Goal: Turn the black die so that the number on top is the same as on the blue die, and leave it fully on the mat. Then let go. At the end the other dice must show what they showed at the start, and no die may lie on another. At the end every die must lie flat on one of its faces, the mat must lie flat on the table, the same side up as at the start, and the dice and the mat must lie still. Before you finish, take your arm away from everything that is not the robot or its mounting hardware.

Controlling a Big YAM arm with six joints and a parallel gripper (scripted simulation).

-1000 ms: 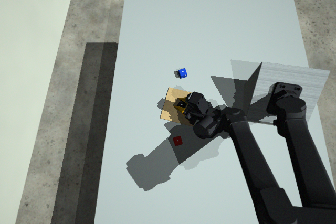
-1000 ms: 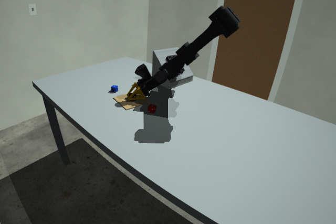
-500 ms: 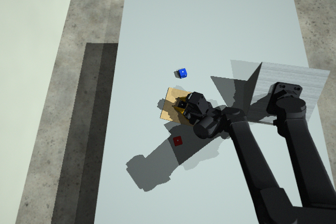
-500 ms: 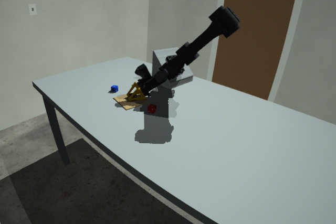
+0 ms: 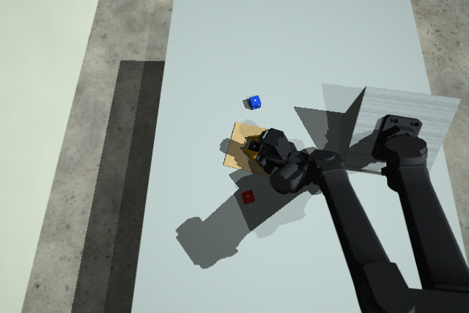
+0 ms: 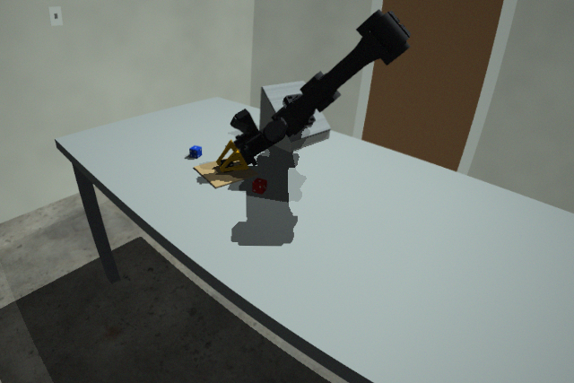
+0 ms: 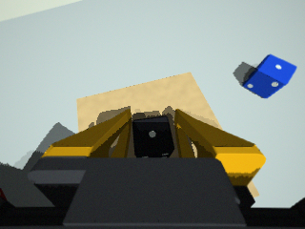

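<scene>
Dice, mat and gripper on the table, seen from the top view

The mat [image 5: 237, 145] lies near the middle of the table [image 5: 287, 29]; the black die [image 5: 254, 146] sits on it, near its middle, between the fingers of the gripper [image 5: 253, 146], which reaches in from 4 o'clock with its fingers apart and a gap on either side of the die. The blue die [image 5: 254, 102] rests on the table at 12 o'clock from the mat, apart from it. The red die [image 5: 248, 196] rests on the table at 6 o'clock from the mat, also apart. The arm's base block [image 5: 401, 112] stands at 3 o'clock, well apart from the mat.
</scene>
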